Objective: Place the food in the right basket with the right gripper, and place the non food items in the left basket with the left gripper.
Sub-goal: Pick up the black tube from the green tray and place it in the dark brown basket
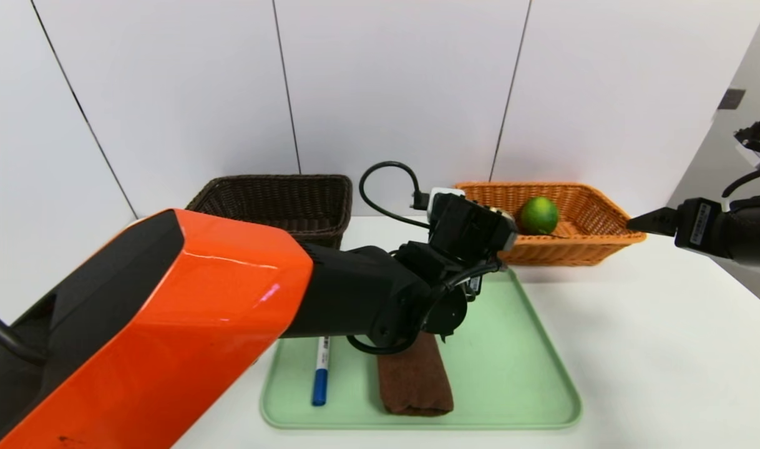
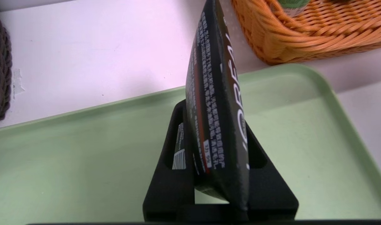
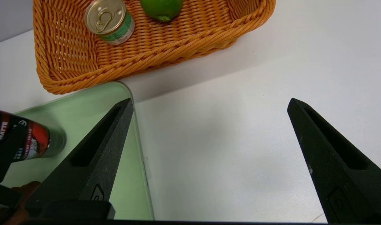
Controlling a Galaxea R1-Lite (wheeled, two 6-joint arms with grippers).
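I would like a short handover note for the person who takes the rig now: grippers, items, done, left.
Left gripper: closed on the dark tube, over the green tray.
Right gripper: open and empty, beside the orange basket.
Done: lime and can are in the orange basket.
Left: tube, marker and brown towel, the last two on the tray, go into the dark basket.

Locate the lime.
The lime sits in the orange wicker basket, on the head view's right, beside the tin can.
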